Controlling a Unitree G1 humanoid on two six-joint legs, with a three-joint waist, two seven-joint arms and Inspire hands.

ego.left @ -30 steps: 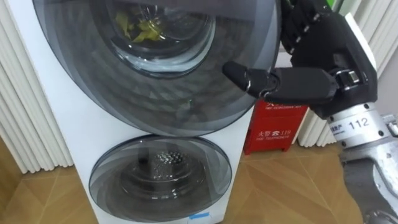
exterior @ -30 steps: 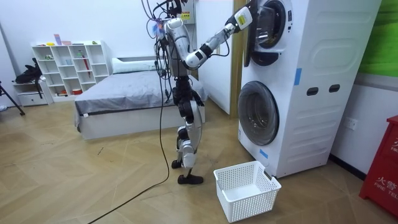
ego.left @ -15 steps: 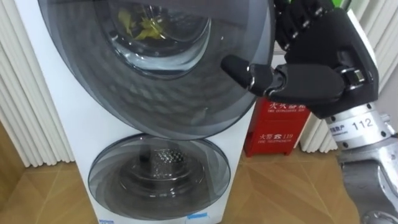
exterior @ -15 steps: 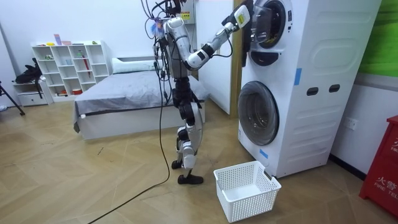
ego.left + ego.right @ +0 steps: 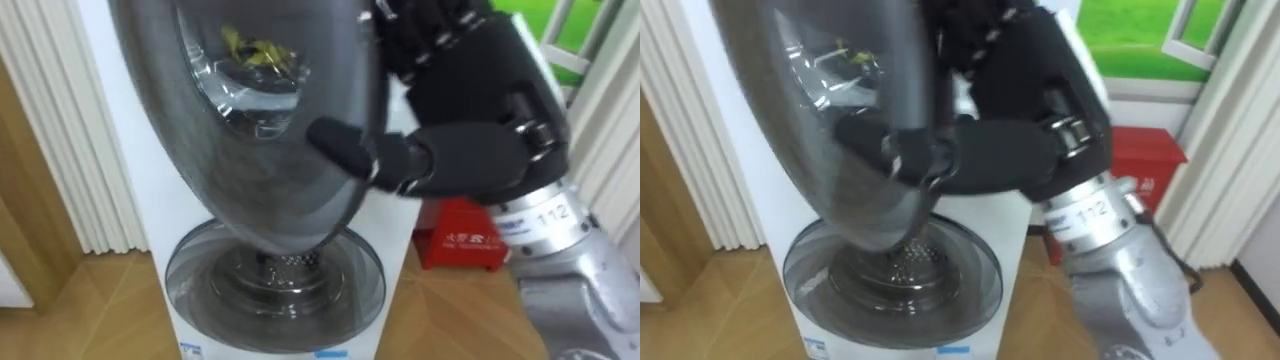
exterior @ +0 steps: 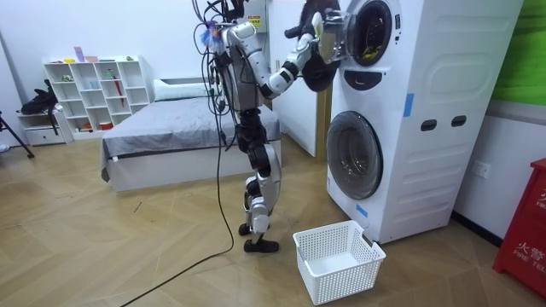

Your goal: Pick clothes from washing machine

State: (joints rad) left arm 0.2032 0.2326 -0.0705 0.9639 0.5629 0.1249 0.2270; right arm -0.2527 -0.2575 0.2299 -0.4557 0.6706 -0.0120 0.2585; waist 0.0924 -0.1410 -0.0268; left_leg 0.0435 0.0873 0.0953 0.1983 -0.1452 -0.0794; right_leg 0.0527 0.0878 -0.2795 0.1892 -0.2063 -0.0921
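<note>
The stacked white washing machine (image 6: 426,111) stands before me. Its upper round dark-glass door (image 5: 250,150) is swung partly open, edge-on towards me. My right hand (image 5: 470,110) rests open against the door's free edge: the thumb (image 5: 350,155) lies across the front and the fingers curl behind the rim. Through the glass I see a yellow-green piece of clothing (image 5: 255,48) in the upper drum. In the room view I stand upright at the machine's front, right arm raised to the door (image 6: 320,51).
The lower door (image 5: 275,285) is closed. A white laundry basket (image 6: 337,260) sits on the wood floor in front of the machine. A red box (image 5: 470,235) stands by the wall on the right, white curtains (image 5: 60,130) hang at left, and a bed (image 6: 162,136) lies behind me.
The upper door has swung outward from the machine with my right hand on its edge. My arm has drawn back towards my body, and the eye views have shifted.
</note>
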